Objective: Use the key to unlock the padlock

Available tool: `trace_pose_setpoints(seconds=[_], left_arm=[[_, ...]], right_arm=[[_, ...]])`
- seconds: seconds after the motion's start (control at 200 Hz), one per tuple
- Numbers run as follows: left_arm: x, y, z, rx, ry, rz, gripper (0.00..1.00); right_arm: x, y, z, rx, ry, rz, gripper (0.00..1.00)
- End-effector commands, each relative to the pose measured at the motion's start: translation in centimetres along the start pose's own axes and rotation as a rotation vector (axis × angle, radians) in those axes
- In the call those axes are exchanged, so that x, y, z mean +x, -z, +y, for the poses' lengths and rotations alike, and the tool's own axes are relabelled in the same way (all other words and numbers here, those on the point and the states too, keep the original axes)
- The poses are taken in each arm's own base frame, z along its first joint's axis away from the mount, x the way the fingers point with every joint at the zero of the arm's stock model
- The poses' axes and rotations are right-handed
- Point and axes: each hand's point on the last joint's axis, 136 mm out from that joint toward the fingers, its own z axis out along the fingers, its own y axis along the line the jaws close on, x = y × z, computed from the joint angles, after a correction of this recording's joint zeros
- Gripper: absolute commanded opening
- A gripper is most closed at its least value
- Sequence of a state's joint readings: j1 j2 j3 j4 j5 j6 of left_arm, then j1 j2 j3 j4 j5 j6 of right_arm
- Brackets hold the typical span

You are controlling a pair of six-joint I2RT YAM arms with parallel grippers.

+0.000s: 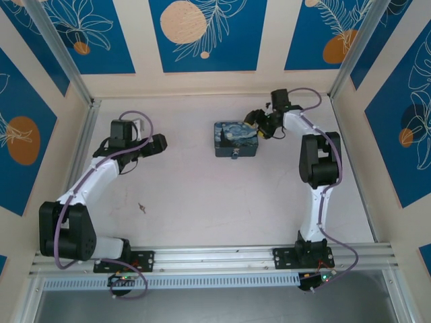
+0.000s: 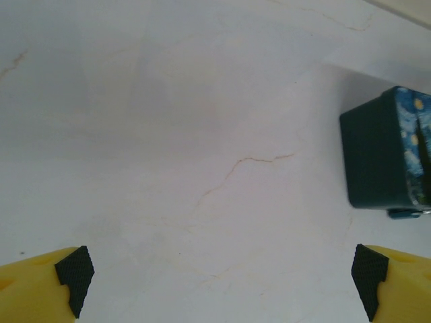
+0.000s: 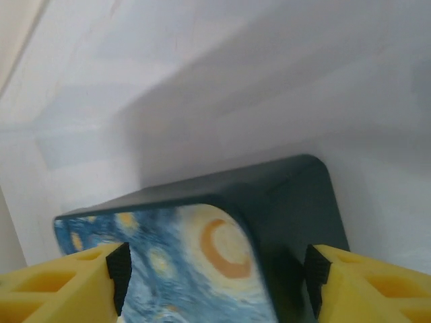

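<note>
The tiny padlock [image 1: 235, 156] hangs at the front face of the dark-blue swirl-painted tin [image 1: 236, 139]; a sliver of the padlock [image 2: 406, 213] peeks out under the tin [image 2: 380, 158] in the left wrist view. The key [image 1: 142, 207] lies as a small grey sliver on the table, left of centre. My left gripper [image 1: 161, 142] hovers open over bare table left of the tin, its pads [image 2: 74, 276] wide apart. My right gripper [image 1: 256, 125] is open above the tin's far right corner, its fingers [image 3: 120, 272] straddling the lid [image 3: 202, 262] without closing on it.
The white table [image 1: 202, 202] is boxed in by patterned walls on three sides and an aluminium rail [image 1: 222, 256] at the near edge. The tin stands at the back centre. Purple cables run along both arms.
</note>
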State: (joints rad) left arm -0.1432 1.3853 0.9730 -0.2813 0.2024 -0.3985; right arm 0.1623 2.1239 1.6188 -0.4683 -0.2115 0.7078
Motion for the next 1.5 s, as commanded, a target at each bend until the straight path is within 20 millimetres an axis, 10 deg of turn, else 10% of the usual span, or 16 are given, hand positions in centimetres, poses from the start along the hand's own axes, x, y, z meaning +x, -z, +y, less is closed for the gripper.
trace_pose_setpoints(seconds=[0.0,0.195,0.315,1.03,1.495], left_arm=[[-0.1,-0.6,-2.2,0.047,0.001,0.024,1.0],[1.6,-2.2,-4.2,0.078,-0.014,0.076,1.0],[2.6,-3.0,-4.3,0.08,-0.002,0.081,1.0],[2.0,-10.1,-9.4,0.161,-0.016,0.128,1.0],[4.8,-8.5,-12.9,0.253,-0.038,0.127,1.0]], right_arm=[[4.0,-0.1,2.9,-0.043,0.068,0.058,0.65],[12.0,0.3,5.8,-0.101,0.179,0.066,0.71],[13.4,1.3,5.4,-0.112,0.154,0.029,0.77],[12.7,0.0,4.3,-0.073,0.018,-0.016,0.67],[14.5,0.4,5.6,-0.127,0.06,0.033,0.46]])
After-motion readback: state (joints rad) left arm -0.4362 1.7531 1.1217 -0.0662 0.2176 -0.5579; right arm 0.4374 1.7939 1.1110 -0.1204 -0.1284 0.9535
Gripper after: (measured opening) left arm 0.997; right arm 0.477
